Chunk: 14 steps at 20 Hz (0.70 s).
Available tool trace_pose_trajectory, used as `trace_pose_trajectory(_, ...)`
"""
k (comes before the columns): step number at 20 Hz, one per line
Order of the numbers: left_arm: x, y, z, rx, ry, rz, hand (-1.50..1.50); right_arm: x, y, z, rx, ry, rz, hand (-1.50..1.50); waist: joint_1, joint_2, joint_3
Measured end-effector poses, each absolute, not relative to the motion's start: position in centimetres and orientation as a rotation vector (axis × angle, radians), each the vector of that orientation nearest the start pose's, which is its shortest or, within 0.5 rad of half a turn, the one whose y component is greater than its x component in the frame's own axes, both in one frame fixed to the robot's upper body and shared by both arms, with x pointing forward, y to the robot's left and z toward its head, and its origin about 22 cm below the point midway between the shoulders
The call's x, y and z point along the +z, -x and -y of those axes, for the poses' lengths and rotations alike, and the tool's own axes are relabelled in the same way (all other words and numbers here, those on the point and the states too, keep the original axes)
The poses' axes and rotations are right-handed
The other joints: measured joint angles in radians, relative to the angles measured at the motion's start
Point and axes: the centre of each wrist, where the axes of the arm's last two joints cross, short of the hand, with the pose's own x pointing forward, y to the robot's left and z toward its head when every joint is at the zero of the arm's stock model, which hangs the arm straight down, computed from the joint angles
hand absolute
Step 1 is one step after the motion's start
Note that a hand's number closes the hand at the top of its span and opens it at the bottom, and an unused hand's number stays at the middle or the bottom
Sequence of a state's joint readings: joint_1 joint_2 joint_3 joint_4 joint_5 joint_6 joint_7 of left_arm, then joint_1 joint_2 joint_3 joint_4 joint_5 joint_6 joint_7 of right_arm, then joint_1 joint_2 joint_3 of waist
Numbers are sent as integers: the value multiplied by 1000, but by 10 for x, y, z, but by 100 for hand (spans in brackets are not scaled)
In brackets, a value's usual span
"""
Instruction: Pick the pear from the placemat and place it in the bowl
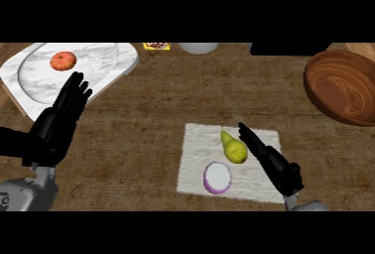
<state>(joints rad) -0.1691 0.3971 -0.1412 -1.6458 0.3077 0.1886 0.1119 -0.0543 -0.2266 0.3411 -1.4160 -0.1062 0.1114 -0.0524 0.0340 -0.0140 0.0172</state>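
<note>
Pear (233, 147) not yet grasped — task barely begun.
Your right hand (281, 170) is open, fingers straight, just beside the pear on the placemat (198, 144); the bowl (344, 87) sits well apart; your left hand (53, 131) rests open at left.

Placemat (199, 145) lower centre of frame, on worktop (147, 114). Pear (233, 147) on its upper middle; round vegetable (218, 177) just below pear. Right hand (278, 166) over placemat's right part, fingers (247, 135) just beside pear's right side. Bowl (344, 89) upper right, well apart from placemat. Plate (102, 64) upper left, round fruit (63, 61) on it. Left hand (57, 126) at left, overlapping plate's lower edge.
</note>
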Motion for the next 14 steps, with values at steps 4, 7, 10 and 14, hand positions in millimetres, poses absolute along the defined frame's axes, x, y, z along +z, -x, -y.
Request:
trace_pose_trajectory(4,66,-270,-258,-94,-74,1650,0,-10,-255,188,585,-296,1341,150,-14,8,-13)
trace_pose_trajectory(7,61,-272,-247,-117,-74,1643,0,14,-274,176,821,-242,1284,150,-3,3,-21)
trace_pose_trajectory(10,50,-271,-239,-108,-69,1613,0,22,-282,173,754,-44,1360,-150,-26,7,-20)
trace_pose_trajectory(14,44,-272,-233,-109,-71,1601,0,15,-271,159,531,-62,1465,-150,-37,11,-18)
